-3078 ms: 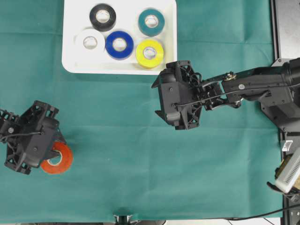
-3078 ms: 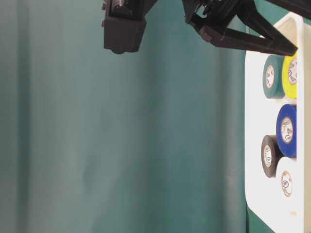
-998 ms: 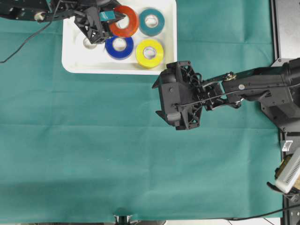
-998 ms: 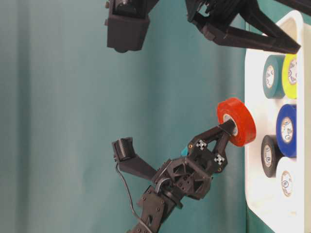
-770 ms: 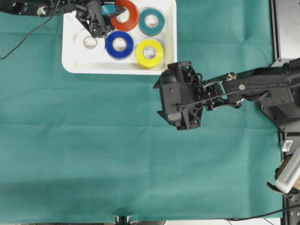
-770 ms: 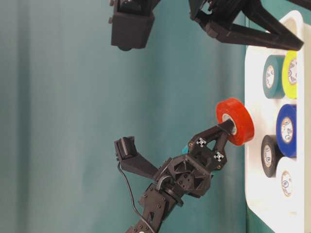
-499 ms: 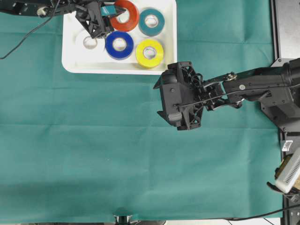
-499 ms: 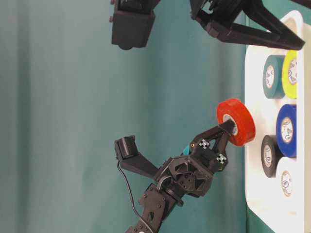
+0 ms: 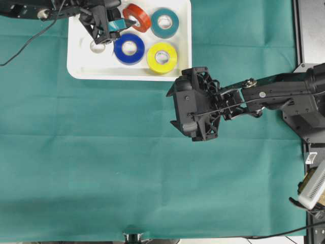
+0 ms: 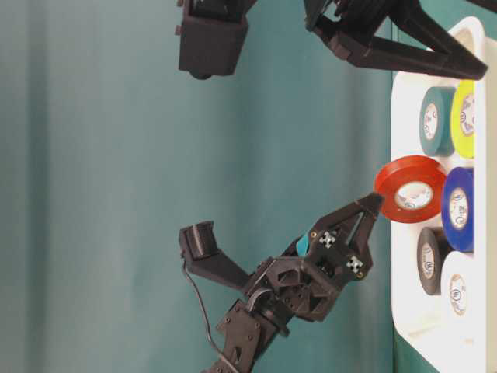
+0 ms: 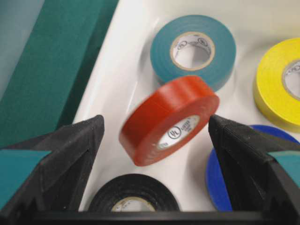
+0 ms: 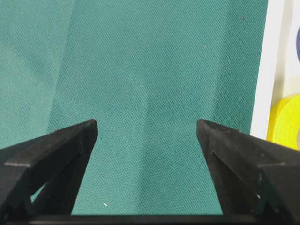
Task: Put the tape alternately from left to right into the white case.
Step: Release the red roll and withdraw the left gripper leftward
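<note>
The left gripper (image 11: pixel 154 136) hangs over the far left part of the white case (image 9: pixel 81 71), its jaws spread wide. The red roll (image 11: pixel 168 119) sits between them, tilted on its edge and touching neither finger; whether its lower rim rests on the case floor cannot be told. Past the jaws lies the teal roll (image 11: pixel 192 49), flat, close behind the red one. Off the right jaw's side the yellow roll (image 11: pixel 281 89) lies flat, and the blue roll (image 11: pixel 218 180) shows partly behind that jaw's finger (image 11: pixel 243 159). Near the base of the jaws the black roll (image 11: pixel 133 199) lies flat, mostly cut off by the picture's lower edge. In the overhead view the gripper's body covers the black roll, and the white roll (image 9: pixel 96 48) shows only in part beneath it. All six rolls are thus inside the case, crowded together, with the blue and black rolls nearest the spot under the red one.

The right gripper (image 12: pixel 147 129) is well apart from the left, held above the green cloth (image 9: pixel 101 168) just outside the case's near rim. Its jaws are spread wide with nothing between them but bare cloth. Off its right jaw the case wall and a slice of the yellow roll are in sight.
</note>
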{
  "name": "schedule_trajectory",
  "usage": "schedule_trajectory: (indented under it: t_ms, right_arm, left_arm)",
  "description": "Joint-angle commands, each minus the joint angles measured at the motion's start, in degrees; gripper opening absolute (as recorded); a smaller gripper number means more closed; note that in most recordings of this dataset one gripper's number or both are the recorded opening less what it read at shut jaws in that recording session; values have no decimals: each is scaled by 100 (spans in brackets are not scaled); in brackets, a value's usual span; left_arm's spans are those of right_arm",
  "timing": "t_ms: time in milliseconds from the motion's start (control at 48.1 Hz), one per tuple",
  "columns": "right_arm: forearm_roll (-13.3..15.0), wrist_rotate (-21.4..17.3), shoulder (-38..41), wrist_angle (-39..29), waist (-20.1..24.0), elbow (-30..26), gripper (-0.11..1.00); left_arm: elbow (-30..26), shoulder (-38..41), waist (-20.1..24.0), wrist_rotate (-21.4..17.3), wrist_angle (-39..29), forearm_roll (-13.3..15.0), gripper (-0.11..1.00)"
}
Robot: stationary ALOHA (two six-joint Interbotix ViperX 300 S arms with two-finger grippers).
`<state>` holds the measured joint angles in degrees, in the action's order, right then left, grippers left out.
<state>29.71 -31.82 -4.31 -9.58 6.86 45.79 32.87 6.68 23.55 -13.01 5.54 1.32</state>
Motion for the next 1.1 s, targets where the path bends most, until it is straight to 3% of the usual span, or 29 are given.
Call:
schedule_trajectory:
  t_ms: [0, 416, 1082]
  right_arm:
    - [-9, -9, -53, 44, 9, -53, 69]
    - [-9, -9, -44, 44, 9, -53, 69]
    - [-9, -9, -53, 44, 9, -53, 69]
  left_arm:
    - [0, -272, -18, -9, 35, 0, 92]
    - [554, -1160, -316, -9, 35, 9, 92]
    - [1345, -1828, -1450, 18, 44, 18, 92]
